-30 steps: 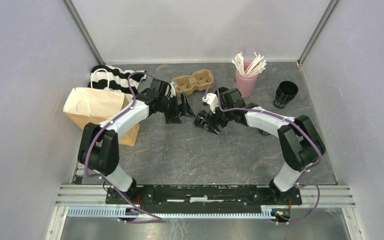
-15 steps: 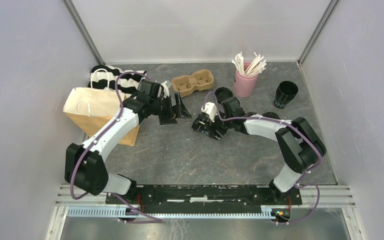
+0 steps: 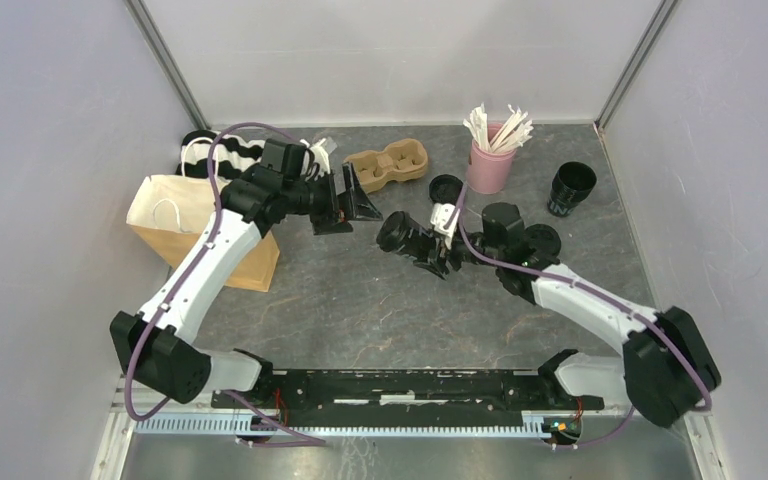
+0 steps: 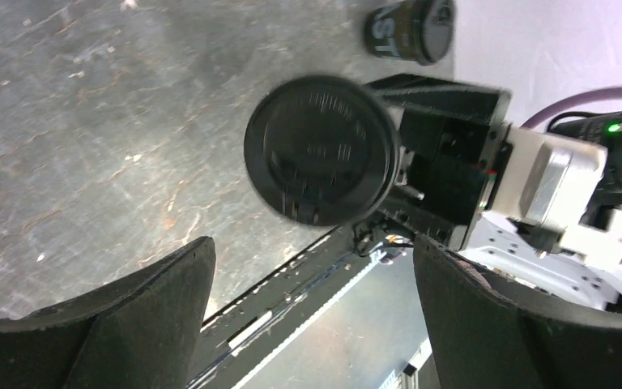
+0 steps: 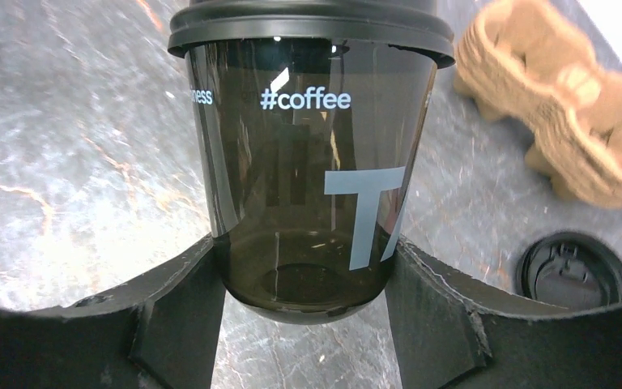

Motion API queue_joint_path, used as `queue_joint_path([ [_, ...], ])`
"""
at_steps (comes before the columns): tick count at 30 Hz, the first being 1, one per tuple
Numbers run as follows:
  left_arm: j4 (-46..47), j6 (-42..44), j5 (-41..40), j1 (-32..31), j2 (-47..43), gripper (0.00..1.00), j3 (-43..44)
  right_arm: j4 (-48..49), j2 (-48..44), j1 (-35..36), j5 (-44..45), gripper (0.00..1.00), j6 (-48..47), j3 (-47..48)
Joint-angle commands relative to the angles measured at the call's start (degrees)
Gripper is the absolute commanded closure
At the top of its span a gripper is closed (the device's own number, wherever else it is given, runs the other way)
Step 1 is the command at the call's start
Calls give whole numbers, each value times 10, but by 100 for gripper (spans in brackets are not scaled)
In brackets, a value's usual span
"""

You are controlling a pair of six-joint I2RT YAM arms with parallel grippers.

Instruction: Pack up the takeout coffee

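Observation:
One takeout coffee cup (image 3: 400, 232), black with a black lid, is gripped near its base by my right gripper (image 3: 430, 250) and held tipped, lid toward the left. In the right wrist view the cup (image 5: 308, 162) reads "#coffee" and both fingers (image 5: 178, 308) press its sides. My left gripper (image 3: 355, 205) stands open just left of it, nothing between its fingers (image 4: 129, 316); the lid (image 4: 320, 150) faces that camera. A second black cup (image 3: 571, 187) stands upright at the far right, also seen in the left wrist view (image 4: 409, 28).
A brown pulp carrier tray (image 3: 388, 165) lies at the back centre, with a loose black lid (image 3: 446, 188) near it. A pink cup of white sticks (image 3: 490, 160) stands behind. A paper bag (image 3: 200, 225) and striped cloth (image 3: 225, 150) lie at the left.
My right gripper closed on the lidded cup and tipped it toward the left as the arm rose. My left gripper drew back up and to the left, staying open.

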Motion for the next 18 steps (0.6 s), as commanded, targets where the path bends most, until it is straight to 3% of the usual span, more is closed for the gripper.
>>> queue_joint_path([
  [1, -49, 10, 86, -2, 17, 2, 90, 74, -66, 7, -87, 39, -4, -18],
  [9, -113, 65, 77, -51, 47, 0, 138, 56, -73, 8, -113, 40, -5, 20],
  [18, -114, 53, 18, -63, 54, 3, 141, 47, -74, 9, -108, 41, -5, 22],
])
